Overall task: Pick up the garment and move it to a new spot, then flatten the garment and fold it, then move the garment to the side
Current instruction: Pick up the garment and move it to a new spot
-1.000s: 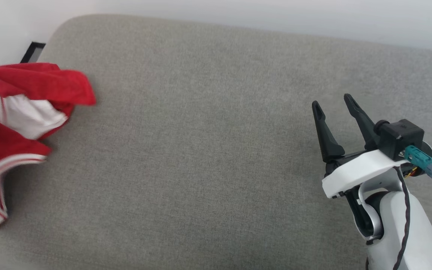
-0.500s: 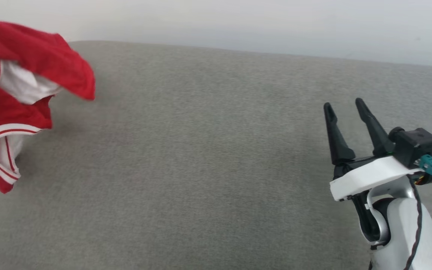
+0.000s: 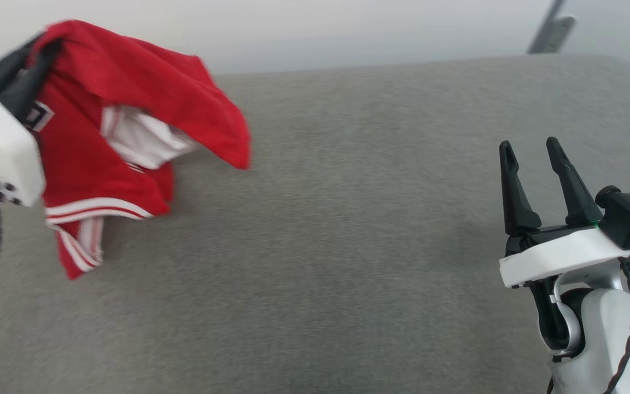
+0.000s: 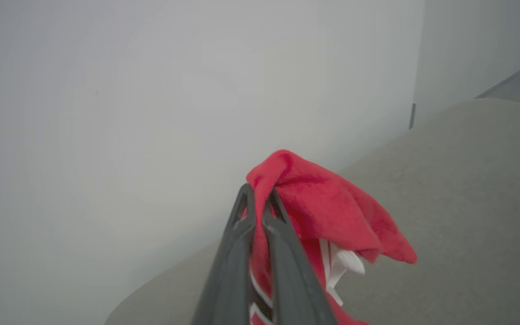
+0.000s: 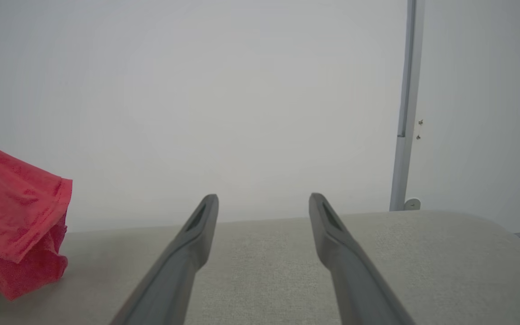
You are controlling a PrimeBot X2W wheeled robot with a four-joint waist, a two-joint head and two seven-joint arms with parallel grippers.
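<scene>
Shirt (image 3: 129,104), red w/ white sleeve & striped trim, is held up bunched over the left part of the grey cushion (image 3: 348,246). Its top fold is clamped btwn the closed fingers of the left gripper (image 4: 257,198). The right gripper (image 3: 529,143) is seen well apart, at the right, fingers spread wide.

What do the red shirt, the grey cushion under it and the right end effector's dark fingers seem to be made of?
Red jersey-style shirt with white sleeves: soft knit fabric, matte; it drapes and folds limply. Grey padded surface: woven upholstery cloth, with fine weave and rounded edges. Right end effector fingers: probably matte dark plastic, smooth with moulded slots; could be coated metal.
</scene>
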